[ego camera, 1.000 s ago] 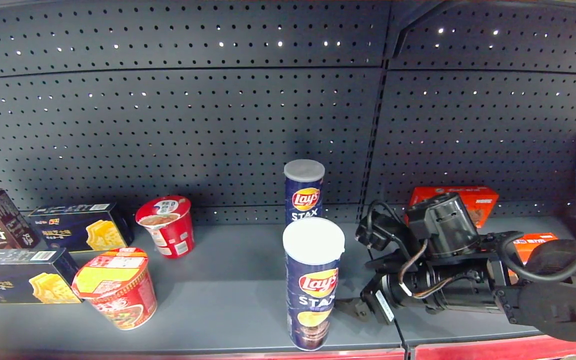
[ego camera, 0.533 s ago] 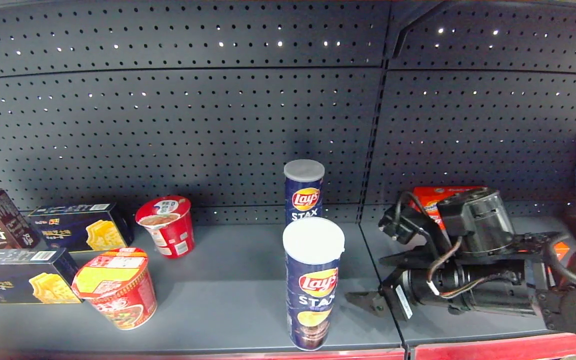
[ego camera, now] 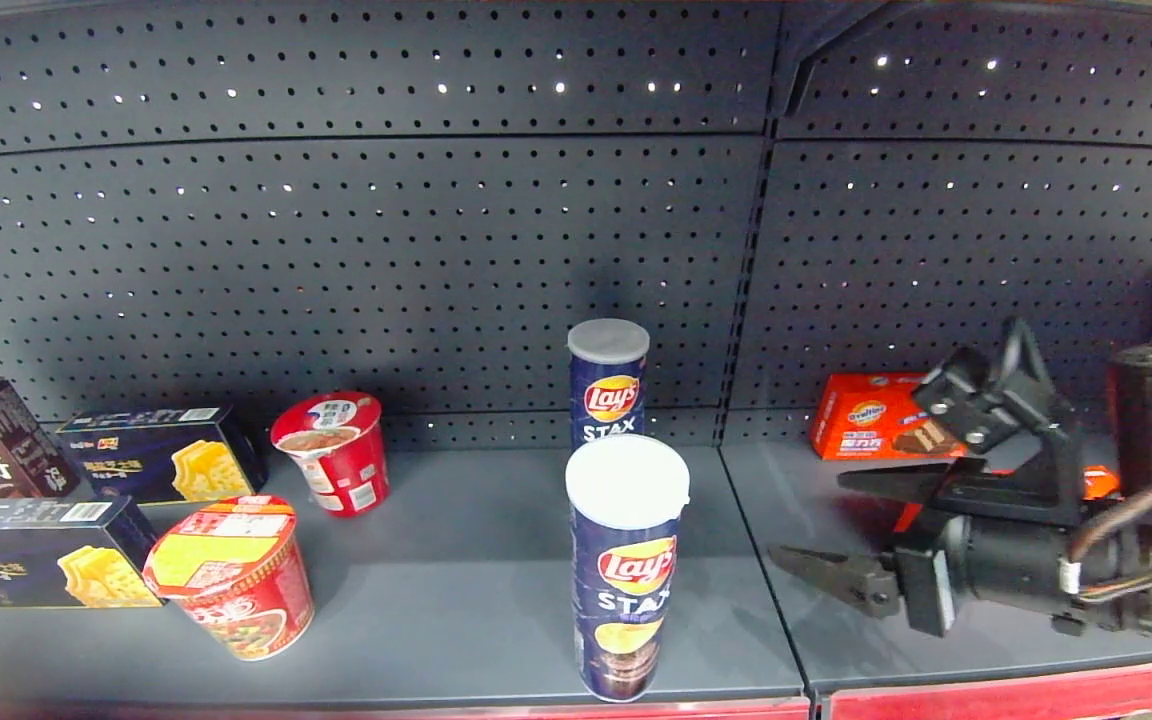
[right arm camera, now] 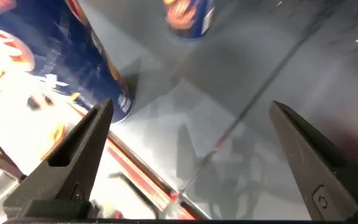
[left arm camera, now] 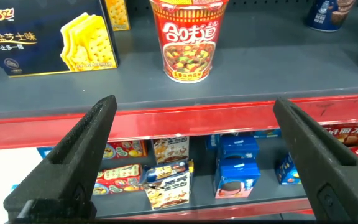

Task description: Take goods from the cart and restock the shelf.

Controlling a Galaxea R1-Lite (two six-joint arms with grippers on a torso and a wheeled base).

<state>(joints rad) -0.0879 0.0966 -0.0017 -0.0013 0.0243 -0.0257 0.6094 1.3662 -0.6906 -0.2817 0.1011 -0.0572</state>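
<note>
Chip can (ego camera: 626,570), a tall blue cylinder with a flat white lid, stands upright near the red front lip of the grey metal shelf (ego camera: 456,580), with a second can (ego camera: 608,385) directly behind it and bare deck on either side. Right gripper (ego camera: 808,517) hangs to its right, fingers spread, empty, clear of it. Left gripper (left arm camera: 194,104), also spread wide, faces the shelf's front edge before a red noodle cup (left arm camera: 190,40).

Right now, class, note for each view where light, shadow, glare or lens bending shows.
Head view: seams of the pegboard bow, and light dots shine through its holes. Left wrist view: the noodle cup is evenly lit. Right wrist view: glare whitens the side of the chip can.
</note>
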